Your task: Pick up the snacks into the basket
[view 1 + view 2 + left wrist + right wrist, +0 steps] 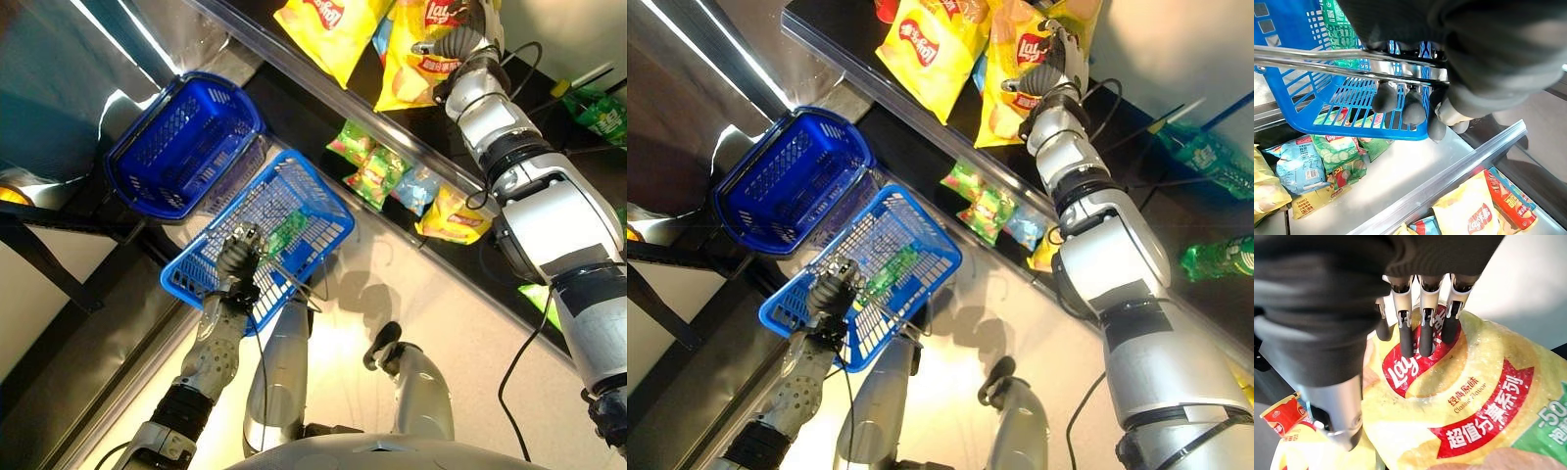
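My left hand (238, 257) is curled round the metal handle (1327, 61) of a blue plastic basket (299, 186) and holds it in front of the shelves. One green bottle (286, 235) lies inside the basket. My right hand (1050, 70) is raised to the upper shelf, where a big yellow chips bag (1464, 401) lies. Its straight fingers (1425, 318) rest flat on the bag's red logo, with the thumb apart at the side. The hand is open against the bag (411, 59).
A second yellow chips bag (328, 29) lies beside the first. On the lower shelf, behind a metal edge (392, 147), lie green packets (372, 171), a pale blue one (416, 188) and a yellow one (451, 217). Green bottles (600, 113) lie far right. A darker blue basket shape (186, 137), perhaps a reflection, shows left.
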You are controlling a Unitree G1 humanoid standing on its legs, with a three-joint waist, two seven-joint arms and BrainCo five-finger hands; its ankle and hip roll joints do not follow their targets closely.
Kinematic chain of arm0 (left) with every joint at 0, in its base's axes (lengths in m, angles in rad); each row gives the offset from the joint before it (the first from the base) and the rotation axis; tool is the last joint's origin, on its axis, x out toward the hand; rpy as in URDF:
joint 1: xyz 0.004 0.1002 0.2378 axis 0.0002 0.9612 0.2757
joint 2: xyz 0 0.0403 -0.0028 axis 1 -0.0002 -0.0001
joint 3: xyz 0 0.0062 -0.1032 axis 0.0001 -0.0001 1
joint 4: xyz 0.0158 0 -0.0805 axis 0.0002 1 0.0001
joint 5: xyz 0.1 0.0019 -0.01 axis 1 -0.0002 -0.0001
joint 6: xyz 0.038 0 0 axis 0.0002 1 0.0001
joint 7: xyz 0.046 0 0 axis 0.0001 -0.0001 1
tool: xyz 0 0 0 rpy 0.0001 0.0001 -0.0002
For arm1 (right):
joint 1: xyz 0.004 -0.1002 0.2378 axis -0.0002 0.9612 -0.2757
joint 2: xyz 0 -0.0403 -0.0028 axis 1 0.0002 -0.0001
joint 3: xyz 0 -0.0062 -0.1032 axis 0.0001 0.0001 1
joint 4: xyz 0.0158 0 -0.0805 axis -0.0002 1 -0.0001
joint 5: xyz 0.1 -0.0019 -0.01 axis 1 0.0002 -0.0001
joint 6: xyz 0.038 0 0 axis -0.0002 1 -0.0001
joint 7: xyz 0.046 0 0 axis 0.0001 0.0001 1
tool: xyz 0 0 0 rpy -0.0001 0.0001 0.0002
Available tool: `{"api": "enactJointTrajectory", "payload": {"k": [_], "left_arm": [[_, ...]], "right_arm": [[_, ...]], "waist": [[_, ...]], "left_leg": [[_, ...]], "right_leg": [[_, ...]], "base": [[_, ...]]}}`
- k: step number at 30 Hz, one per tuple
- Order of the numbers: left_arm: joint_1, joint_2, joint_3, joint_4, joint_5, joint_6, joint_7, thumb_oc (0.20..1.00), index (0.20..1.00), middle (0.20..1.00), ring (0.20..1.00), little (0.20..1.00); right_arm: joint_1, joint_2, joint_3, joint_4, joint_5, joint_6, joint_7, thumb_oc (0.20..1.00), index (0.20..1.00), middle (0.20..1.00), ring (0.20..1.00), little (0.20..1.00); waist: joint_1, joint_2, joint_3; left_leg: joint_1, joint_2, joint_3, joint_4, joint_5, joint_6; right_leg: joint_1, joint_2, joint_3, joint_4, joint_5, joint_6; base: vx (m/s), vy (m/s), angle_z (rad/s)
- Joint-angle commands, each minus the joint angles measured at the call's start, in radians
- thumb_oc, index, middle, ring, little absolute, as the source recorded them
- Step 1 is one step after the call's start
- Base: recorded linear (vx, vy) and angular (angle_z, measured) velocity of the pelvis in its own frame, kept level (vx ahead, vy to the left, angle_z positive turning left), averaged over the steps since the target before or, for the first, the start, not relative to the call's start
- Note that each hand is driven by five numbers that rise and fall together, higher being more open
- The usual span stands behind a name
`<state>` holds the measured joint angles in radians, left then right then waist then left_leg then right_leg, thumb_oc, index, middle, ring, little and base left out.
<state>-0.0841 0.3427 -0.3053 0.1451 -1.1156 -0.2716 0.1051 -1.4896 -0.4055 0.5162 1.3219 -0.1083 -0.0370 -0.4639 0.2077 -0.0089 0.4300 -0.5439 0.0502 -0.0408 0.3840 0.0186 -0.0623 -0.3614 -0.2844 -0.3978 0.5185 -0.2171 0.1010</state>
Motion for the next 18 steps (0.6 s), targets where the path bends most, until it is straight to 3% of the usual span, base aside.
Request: {"api": "enactJointTrajectory", "payload": {"k": [1,8,18], "left_arm": [[-0.058,0.006,-0.001,-0.170,0.051,-0.138,-0.060,0.200,0.200,0.200,0.200,0.200],[-0.044,0.019,-0.002,-0.177,0.044,-0.133,-0.077,0.200,0.200,0.200,0.200,0.200],[-0.034,0.038,-0.017,-0.191,0.030,-0.110,-0.111,0.200,0.200,0.200,0.200,0.200]], "right_arm": [[-0.051,-0.015,0.070,0.001,-0.027,-0.033,0.003,1.000,1.000,1.000,1.000,1.000],[-0.099,-0.046,0.122,0.068,-0.046,-0.023,0.045,1.000,1.000,1.000,1.000,1.000],[-0.180,-0.179,0.189,0.171,-0.042,0.018,0.100,1.000,1.000,1.000,1.000,1.000]], "waist": [[0.000,0.006,-0.063],[0.009,0.003,-0.061],[0.049,0.003,-0.071]], "left_leg": [[-0.007,-0.017,0.019,0.087,-0.119,0.051],[-0.007,-0.020,0.014,0.084,-0.116,0.049],[0.002,-0.036,-0.009,0.040,-0.094,0.043]], "right_leg": [[-0.020,0.020,0.017,-0.008,0.130,0.053],[-0.016,0.018,0.008,-0.010,0.132,0.056],[0.009,0.010,-0.031,-0.022,0.135,0.064]], "base": [[0.00,0.000,0.00],[0.01,-0.005,0.00],[0.03,-0.040,0.13]]}}
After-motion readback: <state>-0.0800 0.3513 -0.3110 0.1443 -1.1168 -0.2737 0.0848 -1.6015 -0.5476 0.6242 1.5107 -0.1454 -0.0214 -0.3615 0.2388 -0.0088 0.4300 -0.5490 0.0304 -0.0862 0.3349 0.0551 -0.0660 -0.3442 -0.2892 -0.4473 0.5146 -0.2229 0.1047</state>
